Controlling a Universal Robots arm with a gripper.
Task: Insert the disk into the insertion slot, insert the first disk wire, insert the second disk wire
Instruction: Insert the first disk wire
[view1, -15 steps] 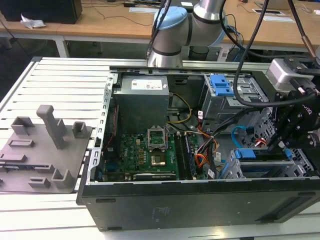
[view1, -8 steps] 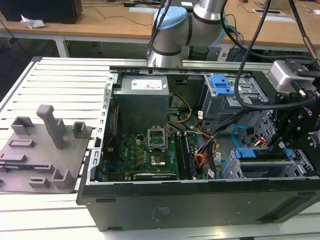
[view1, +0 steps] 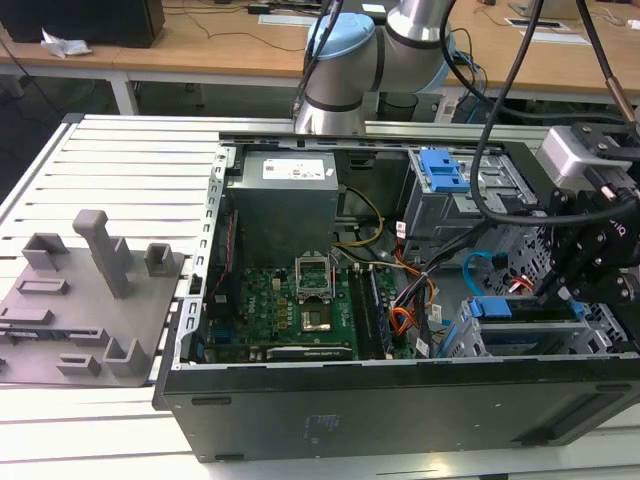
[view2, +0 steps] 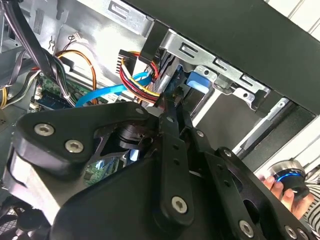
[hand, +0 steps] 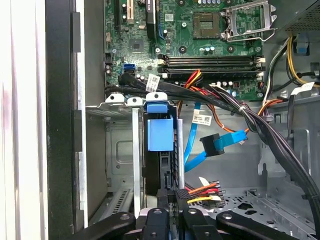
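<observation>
Gripper (view2: 172, 109) linkage sits right against the lens in the second wrist view. The claw looks clamped on the flat black plug of the first disk wire (hand: 200, 191), with the orange/red/black strands trailing off it. The disk (hand: 160, 134) is in the insertion slot (hand: 122, 145) with its blue carrier tab at the mouth, so I'd judge you're on the power-plug step. The plug hangs just beside the drive's edge; can't tell whether it touches the connector. Keep it square to that edge and push straight along the drive with no twist, since I'd expect a keyed plug to jam if tilted. Mind the bundle slack. The second disk wire (hand: 227, 140) hangs loose nearby with its dark plug unconnected, so keep it out of the fingers. Writing: a white tag (hand: 152, 80) on the black cable loom (hand: 270, 145) and a white sticker (view1: 297, 170) on the power supply, print too small to read. A hand (view2: 282, 196) is outside the case wall.
</observation>
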